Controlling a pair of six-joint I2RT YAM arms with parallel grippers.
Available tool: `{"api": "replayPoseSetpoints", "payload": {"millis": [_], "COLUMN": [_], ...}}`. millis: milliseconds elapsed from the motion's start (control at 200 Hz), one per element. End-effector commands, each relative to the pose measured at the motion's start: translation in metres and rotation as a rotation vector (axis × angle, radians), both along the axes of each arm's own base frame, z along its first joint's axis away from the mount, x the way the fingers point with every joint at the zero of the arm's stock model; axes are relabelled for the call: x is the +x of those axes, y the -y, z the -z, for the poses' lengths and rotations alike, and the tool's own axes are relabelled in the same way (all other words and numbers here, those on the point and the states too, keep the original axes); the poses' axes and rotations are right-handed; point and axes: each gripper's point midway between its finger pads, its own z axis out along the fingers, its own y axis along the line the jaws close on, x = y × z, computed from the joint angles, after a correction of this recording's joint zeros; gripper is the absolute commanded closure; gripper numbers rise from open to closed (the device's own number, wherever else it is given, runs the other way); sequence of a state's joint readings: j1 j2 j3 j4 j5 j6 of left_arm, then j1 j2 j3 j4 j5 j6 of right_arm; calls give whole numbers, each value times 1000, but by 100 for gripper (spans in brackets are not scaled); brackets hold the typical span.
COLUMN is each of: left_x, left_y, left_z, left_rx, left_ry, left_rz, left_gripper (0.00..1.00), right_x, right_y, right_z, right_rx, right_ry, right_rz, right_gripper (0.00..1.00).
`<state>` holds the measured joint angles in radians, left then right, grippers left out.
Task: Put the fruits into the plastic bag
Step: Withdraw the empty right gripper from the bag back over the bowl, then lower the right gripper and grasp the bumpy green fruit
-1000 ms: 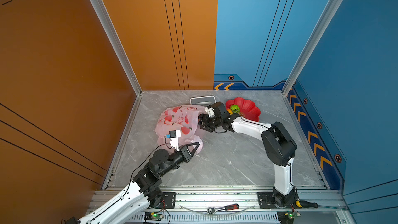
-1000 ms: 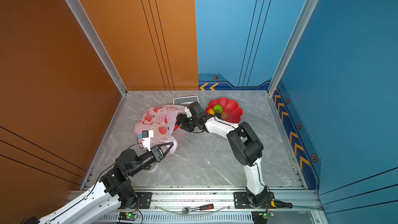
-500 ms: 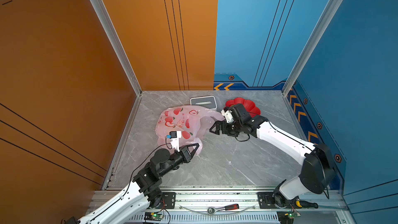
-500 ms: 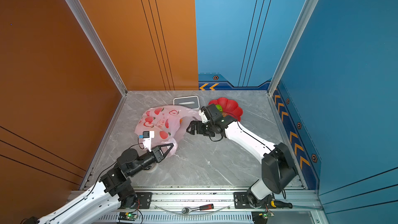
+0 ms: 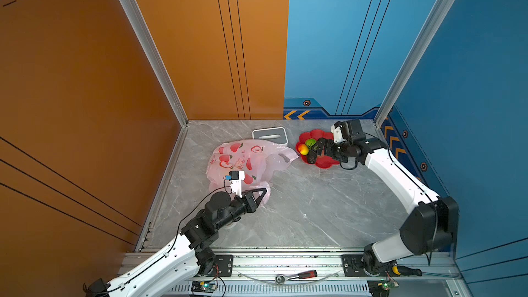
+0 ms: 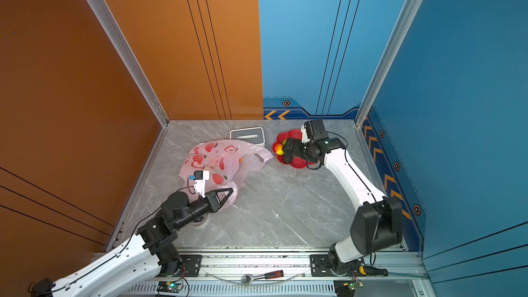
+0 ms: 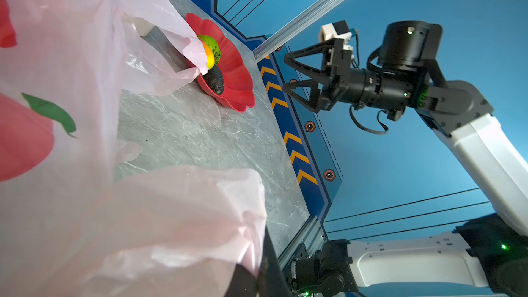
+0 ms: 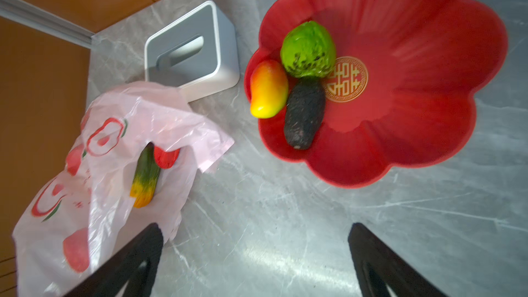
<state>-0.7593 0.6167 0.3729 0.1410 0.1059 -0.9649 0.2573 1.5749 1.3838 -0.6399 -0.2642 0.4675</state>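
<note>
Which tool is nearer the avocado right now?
Right. The right tool hovers open above the dish holding the avocado; the left tool is well away, shut on the bag.

red flower dish | white-grey tissue box near it | ratchet on front rail

Bright, even overhead light fills every view. Soft shadow edges the red flower-shaped plastic dish; near that dish white glare streaks the grey marble counter. The translucent pale-pink plastic bag blurs against the left wrist lens.
</note>
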Motion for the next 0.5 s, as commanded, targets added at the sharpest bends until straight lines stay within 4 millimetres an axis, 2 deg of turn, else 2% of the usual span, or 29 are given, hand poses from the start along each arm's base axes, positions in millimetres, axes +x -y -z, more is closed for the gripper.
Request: {"api": "replayPoseSetpoints", "payload": {"millis": [0,230,340,400,410,436,456,496], "left_x": [3,2,1,1,1,1,1,1], "left_y": [-1,-6,-8,-10,-10,-10,-10,-11], "left_z": [-22,-18,-15,-13,-12,-12,-12,-12], "left_rx": [-20,-14,-10,-12,-11,-13,-12,-12], "left_ry": [61,49,44,38,37,37,36,36], "left_rz": [-3,-22,-29,-35,-36,-37,-38,-39], "left_gripper": [100,100,100,100,100,100,100,100], "right_x": [20,76,96,104,106,106,113,118], "right_y": [8,9,9,9,10,11,10,11], "right_z": [21,56,73,75,85,94,88,92], "right_rx": [-42,-67,-61,-56,-61,-66,-61,-63], "right_ry": [-64,-112,-138,-136,-154,-173,-154,-158], "right_rz": [17,73,94,106,108,113,116,123], "right_gripper": [0,0,0,0,0,0,0,0]}}
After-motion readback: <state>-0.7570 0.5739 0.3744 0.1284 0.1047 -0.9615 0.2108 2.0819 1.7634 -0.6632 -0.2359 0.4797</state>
